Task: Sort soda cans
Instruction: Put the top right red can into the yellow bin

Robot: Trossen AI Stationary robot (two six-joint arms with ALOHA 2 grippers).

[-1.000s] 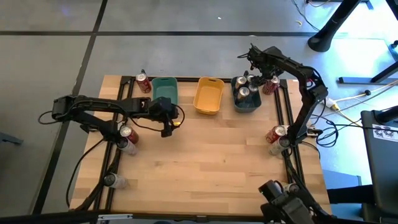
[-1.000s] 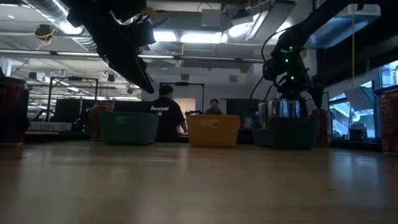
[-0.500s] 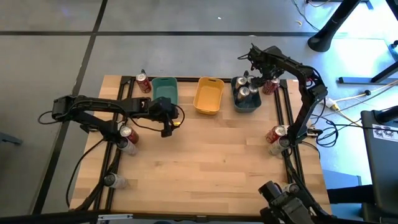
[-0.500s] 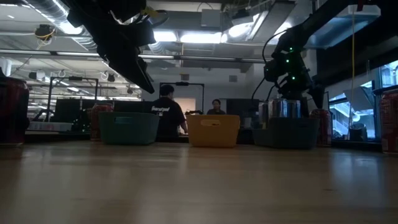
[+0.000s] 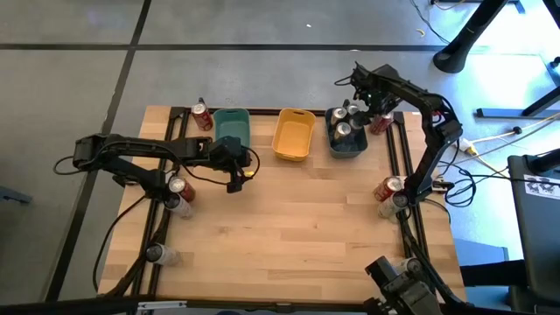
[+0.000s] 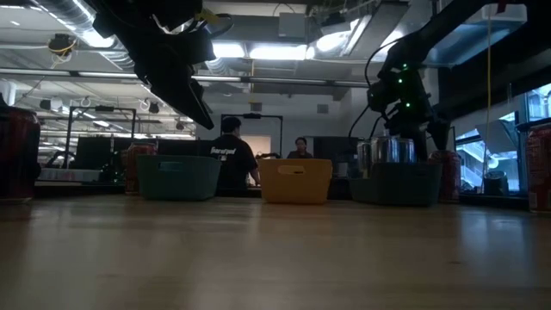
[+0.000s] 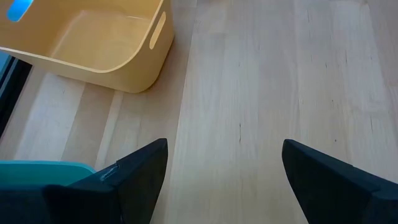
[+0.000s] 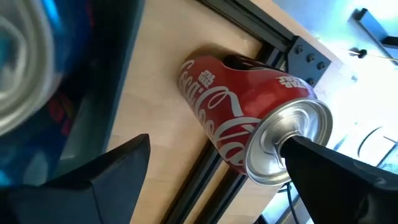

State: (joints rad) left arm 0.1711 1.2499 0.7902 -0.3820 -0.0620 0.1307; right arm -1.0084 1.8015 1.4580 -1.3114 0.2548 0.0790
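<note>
Over the last second almost nothing has shifted on the worktop [image 5: 289,219]: the right gripper [image 5: 378,103] has only edged a touch outward from above the dark bin [image 5: 347,144] toward the red can [image 8: 239,134] standing just beside that bin at the far right edge, and everything else sits where it was. Its jaws are spread wide and empty, and from its wrist they straddle that red can with its silver top in plain sight, so I'd judge it is lining up a pick rather than releasing anything. The left gripper [image 5: 234,171] hasn't budged, hanging over bare wood just in front of the teal bin [image 5: 233,127], jaws likewise spread and holding nothing; its wrist looks past them to the yellow bin [image 7: 93,46], which appears empty. As for the soda cans, a few silver-topped ones [image 5: 343,122] already stand in the dark bin, while others wait around the edges: a red one beside the teal bin [image 5: 202,115], a pair near the left rail [image 5: 179,192], one toward the near left corner [image 5: 157,254], and a pair by the right rail [image 5: 388,191]. So the sorting looks only partly done, with most cans still outside any bin, and the small drift suggests the red can beside the dark bin is next.
</note>
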